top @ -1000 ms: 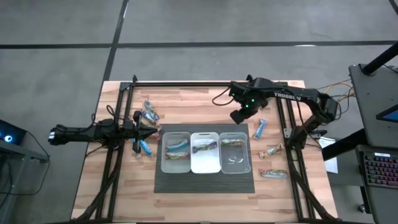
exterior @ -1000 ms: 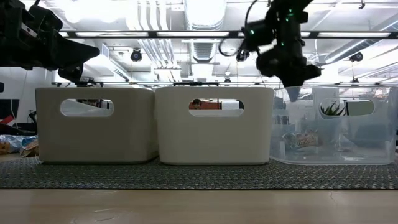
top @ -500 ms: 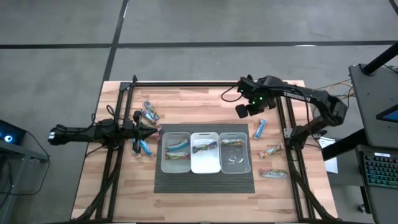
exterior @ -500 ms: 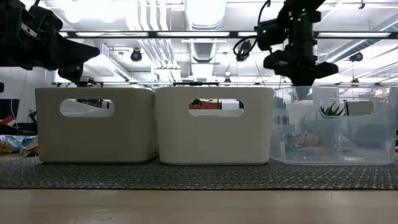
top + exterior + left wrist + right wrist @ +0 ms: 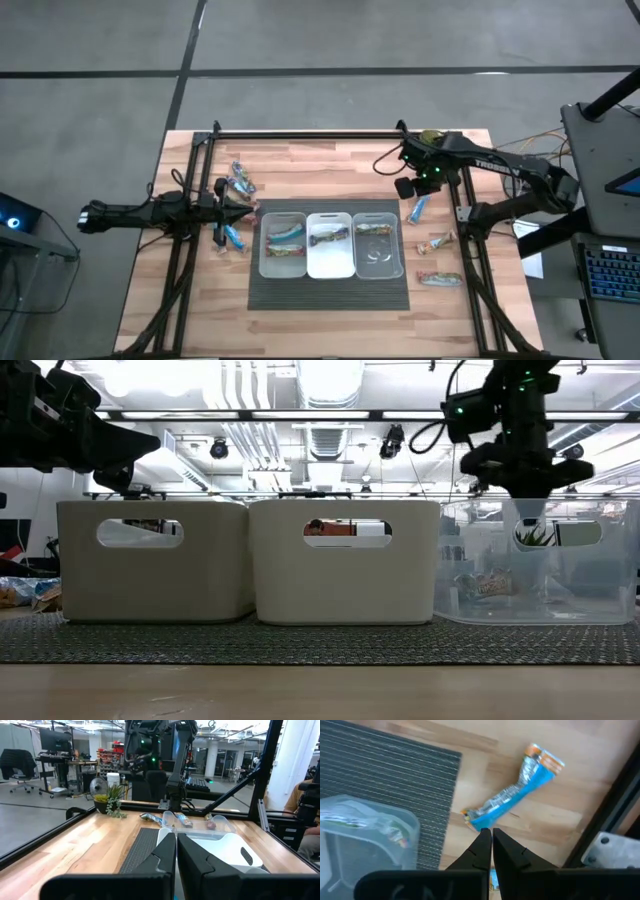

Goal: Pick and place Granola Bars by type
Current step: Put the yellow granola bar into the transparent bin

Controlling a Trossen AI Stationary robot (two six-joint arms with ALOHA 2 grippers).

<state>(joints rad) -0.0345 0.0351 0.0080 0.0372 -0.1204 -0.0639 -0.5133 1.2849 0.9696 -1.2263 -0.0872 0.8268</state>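
Right gripper (image 5: 487, 836) pressed together above a blue bar (image 5: 515, 795).
Your gripper hangs empty; on the table, the bar lies just toward its 5 o'clock.

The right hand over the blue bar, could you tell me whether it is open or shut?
Shut: the right hand's fingers touch, empty, above the blue bar.

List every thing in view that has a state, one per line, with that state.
Left gripper: shut, empty, over the table's left side.
Right gripper: shut, empty, above the blue bar.
Blue bar: flat on the wood, right of the bins.
Left bin: holds bars.
Middle bin: holds a bar.
Right bin: clear, holds a silvery bar.
Left bars: loose on the table.
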